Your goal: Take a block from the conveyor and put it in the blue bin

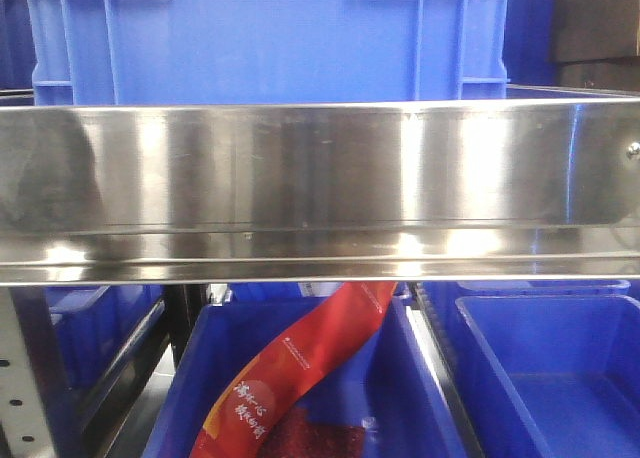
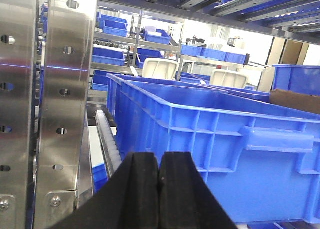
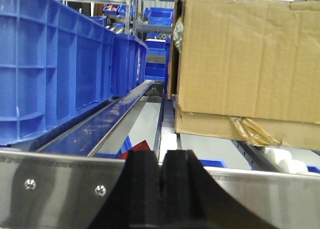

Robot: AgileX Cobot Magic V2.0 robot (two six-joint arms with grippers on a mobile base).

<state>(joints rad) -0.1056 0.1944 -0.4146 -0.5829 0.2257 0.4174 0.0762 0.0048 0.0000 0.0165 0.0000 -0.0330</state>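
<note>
No block and no conveyor belt show in any view. My left gripper point(image 2: 159, 161) is shut and empty, its black jaws pressed together, in front of a large blue bin point(image 2: 225, 154) on a rack shelf. My right gripper point(image 3: 162, 161) is shut and empty, just before a steel shelf rail point(image 3: 60, 189). In the front view a large blue bin point(image 1: 270, 38) stands on the shelf above a wide steel rail point(image 1: 320, 188), and several blue bins point(image 1: 400, 398) point(image 1: 560, 378) sit on the level below.
A red packet point(image 1: 300, 363) lies in the lower middle bin. A cardboard box point(image 3: 245, 69) sits on rollers at the right in the right wrist view, a blue bin point(image 3: 55, 69) at the left. A perforated steel upright point(image 2: 60, 104) stands left of my left gripper.
</note>
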